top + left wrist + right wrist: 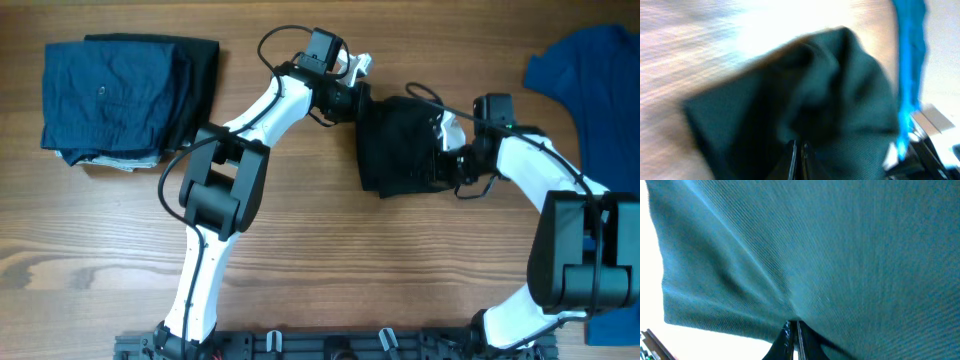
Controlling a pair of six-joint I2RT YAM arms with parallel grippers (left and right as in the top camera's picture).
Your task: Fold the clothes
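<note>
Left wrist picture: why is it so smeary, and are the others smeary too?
Left wrist: the table is streaked and washed out by glare, the shirt soft-edged, likely motion blur. Right wrist: sharp weave, with blown-out white at the left edge. Overhead: crisp, evenly lit.

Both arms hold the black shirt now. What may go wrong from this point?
1. The left gripper and the right gripper each seem to pinch only a little of the black shirt, so the soft fabric may slip out.
2. The shirt looks bunched; laid down like this, the fold may come out uneven.
3. The blue garment lies not far from the right gripper; a wide move might catch it.
</note>
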